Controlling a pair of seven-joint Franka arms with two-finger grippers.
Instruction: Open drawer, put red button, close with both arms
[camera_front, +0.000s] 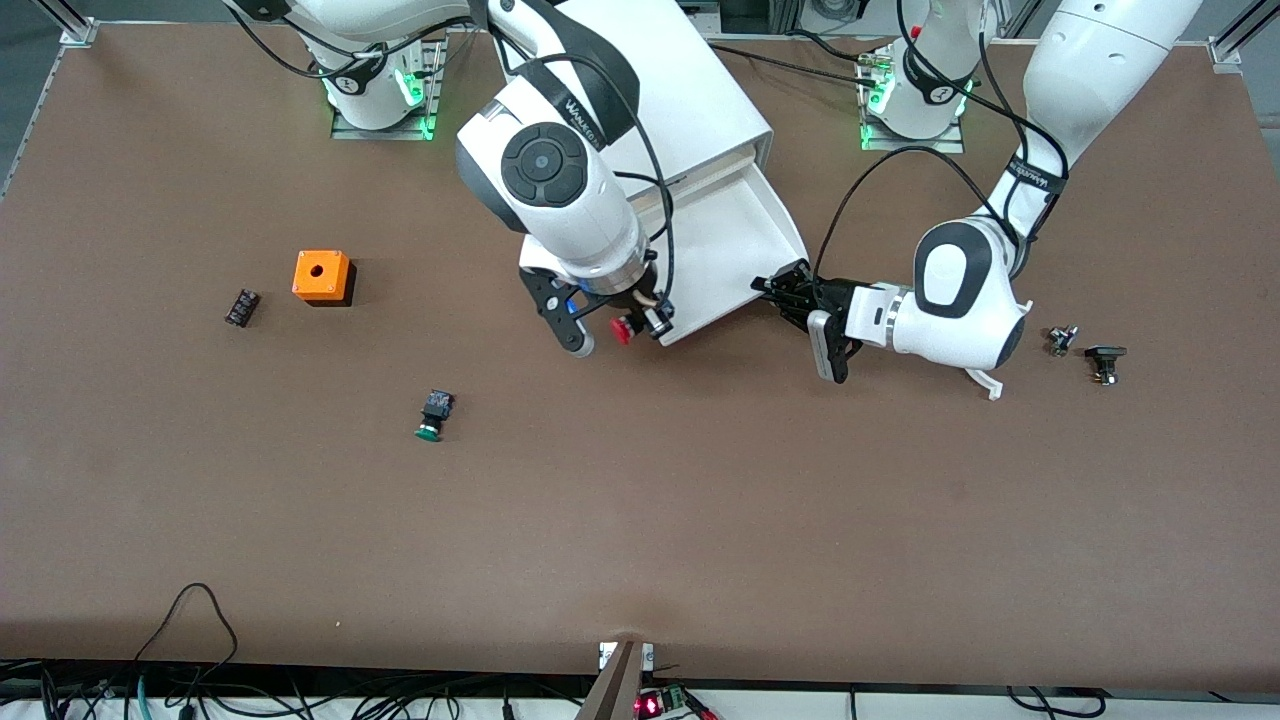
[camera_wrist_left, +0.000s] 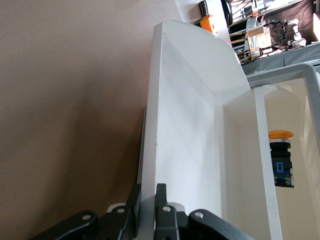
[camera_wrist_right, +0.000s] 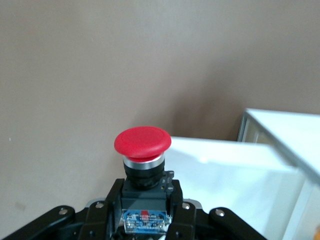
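Note:
The drawer (camera_front: 735, 235) is pulled out of the white cabinet (camera_front: 690, 90), with its tray open toward the front camera. My left gripper (camera_front: 778, 291) is shut on the drawer's front wall near its front corner, at the left arm's end. In the left wrist view the fingers (camera_wrist_left: 161, 197) stand on either side of that white wall (camera_wrist_left: 190, 125). My right gripper (camera_front: 625, 325) is shut on the red button (camera_front: 622, 328), held by its black-and-blue body. It is just outside the drawer's other front corner. In the right wrist view the red cap (camera_wrist_right: 143, 141) points away from the gripper (camera_wrist_right: 145, 200), beside the drawer (camera_wrist_right: 225, 170).
A green-capped button (camera_front: 432, 415) lies on the brown table nearer the front camera. An orange box (camera_front: 322, 277) and a small black part (camera_front: 241, 306) lie toward the right arm's end. Two small parts (camera_front: 1062, 340) (camera_front: 1105, 360) lie toward the left arm's end.

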